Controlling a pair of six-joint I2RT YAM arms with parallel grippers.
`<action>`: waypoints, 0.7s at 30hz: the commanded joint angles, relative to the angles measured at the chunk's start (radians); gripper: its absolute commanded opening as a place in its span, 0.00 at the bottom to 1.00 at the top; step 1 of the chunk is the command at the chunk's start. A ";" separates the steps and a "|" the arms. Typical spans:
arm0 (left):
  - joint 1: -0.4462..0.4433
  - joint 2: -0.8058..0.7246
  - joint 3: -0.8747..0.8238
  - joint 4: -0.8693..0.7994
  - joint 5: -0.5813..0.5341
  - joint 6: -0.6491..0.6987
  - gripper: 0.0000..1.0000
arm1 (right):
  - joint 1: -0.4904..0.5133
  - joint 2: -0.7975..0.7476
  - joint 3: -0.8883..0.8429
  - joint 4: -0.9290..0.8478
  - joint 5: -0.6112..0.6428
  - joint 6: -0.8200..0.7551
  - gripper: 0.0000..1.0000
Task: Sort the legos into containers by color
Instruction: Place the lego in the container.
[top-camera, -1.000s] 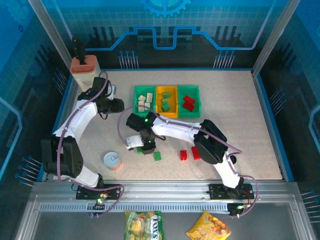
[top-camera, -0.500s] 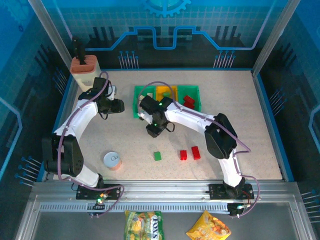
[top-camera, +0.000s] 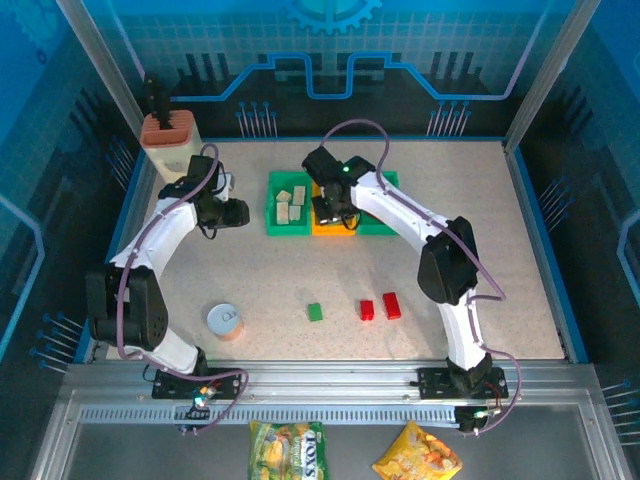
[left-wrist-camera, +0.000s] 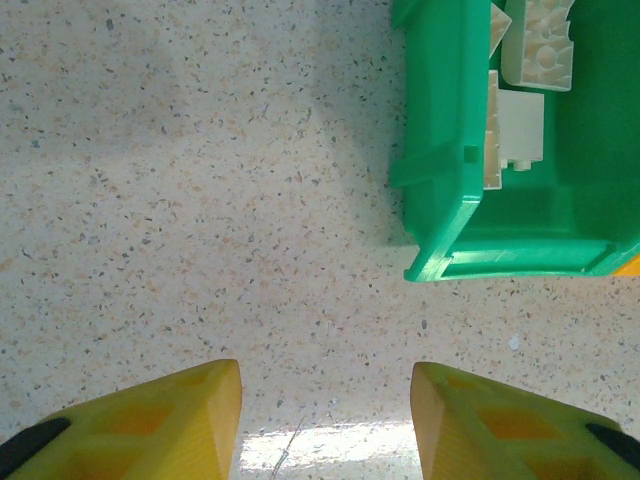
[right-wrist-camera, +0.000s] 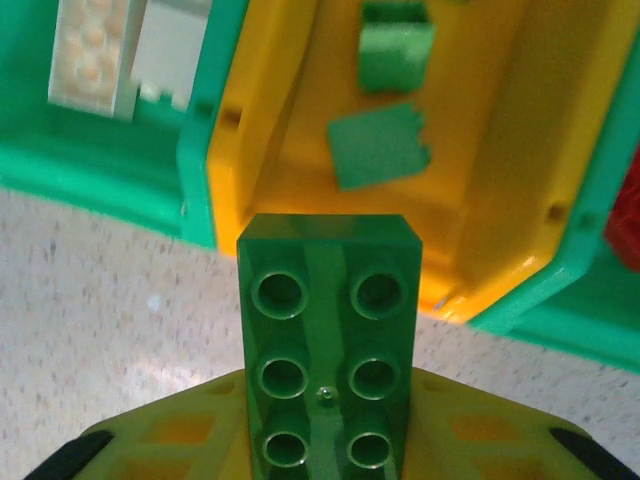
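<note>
Right wrist view is giving me the clearest read: the right gripper (right-wrist-camera: 325, 430) is clamping a dark green six-stud plastic brick (right-wrist-camera: 325, 310) between its yellow fingers (right-wrist-camera: 150, 445), studs facing the camera. Just ahead of the fingertips I am seeing the near corner of the orange-yellow rectangular plastic tray (right-wrist-camera: 490, 180), with two lighter green bricks (right-wrist-camera: 380, 148) lying inside it. To the left of the hand a green plastic tray (right-wrist-camera: 110, 165) is holding cream-white bricks (right-wrist-camera: 88, 55); to the right a second green tray (right-wrist-camera: 560, 315) is sitting against the yellow one. From the top external view I am placing this hand over the yellow tray's near end, while one small green brick (top-camera: 315, 312) and two red bricks (top-camera: 367, 310) are lying on the speckled table (top-camera: 500, 250) well behind it, toward the arm bases. The left gripper (left-wrist-camera: 325, 400) is hanging over bare table with its fingers spread and nothing between them, the cream-filled tray lying ahead and to its right.
</note>
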 joint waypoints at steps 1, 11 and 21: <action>0.009 0.013 0.018 -0.011 0.012 0.015 0.49 | -0.012 0.088 0.132 -0.101 0.093 0.030 0.36; 0.008 0.001 0.015 -0.012 0.014 0.015 0.49 | -0.060 0.277 0.421 -0.163 0.176 0.024 0.36; 0.008 -0.003 0.015 -0.012 0.017 0.013 0.49 | -0.089 0.358 0.439 -0.092 0.198 0.017 0.36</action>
